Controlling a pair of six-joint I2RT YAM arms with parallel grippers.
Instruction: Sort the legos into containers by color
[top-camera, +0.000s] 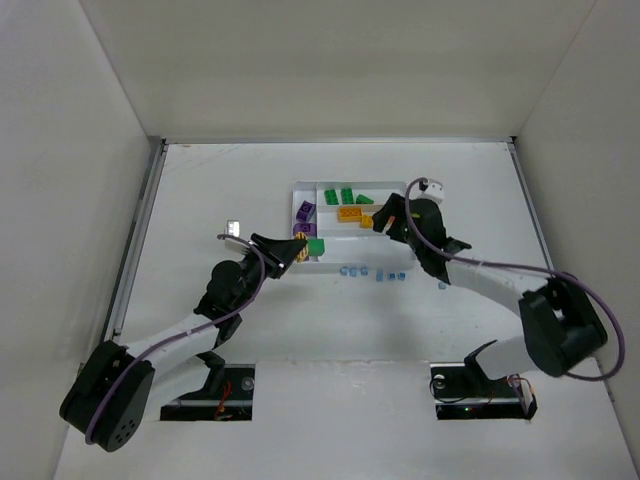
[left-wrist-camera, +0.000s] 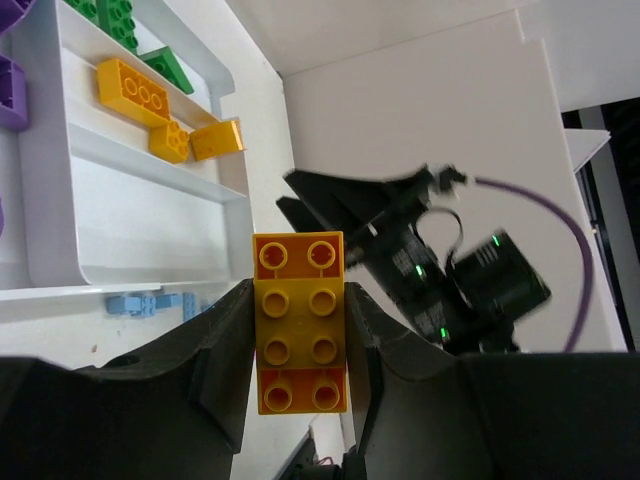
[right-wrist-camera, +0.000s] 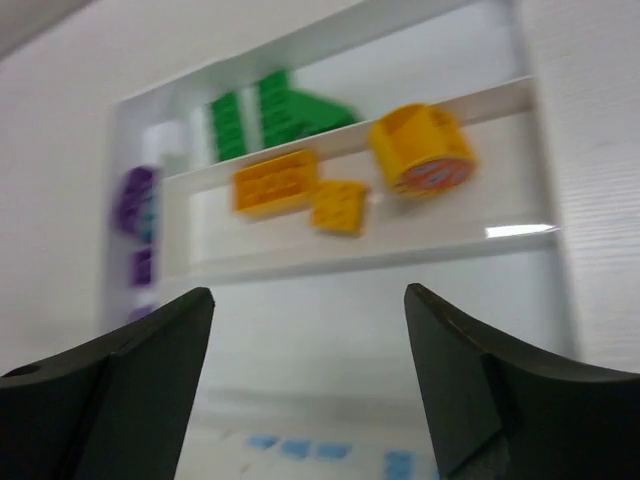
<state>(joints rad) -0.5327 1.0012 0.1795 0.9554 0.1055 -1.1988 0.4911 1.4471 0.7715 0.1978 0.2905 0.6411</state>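
Yellow brick (left-wrist-camera: 300, 320) clamped in left gripper (top-camera: 285, 250); right gripper (right-wrist-camera: 308, 295) spread, empty. No crowding over tray (left-wrist-camera: 150, 235), both well apart.

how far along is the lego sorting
Done: green plastic bricks, yellow-orange bricks and purple bricks sit in separate sections of the white tray. In hand: left gripper grips a yellow-orange brick stack; right gripper is open, empty. Left: tiny light-blue bricks on the table.

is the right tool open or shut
Open: the right tool has its fingers spread wide apart, with nothing between them.
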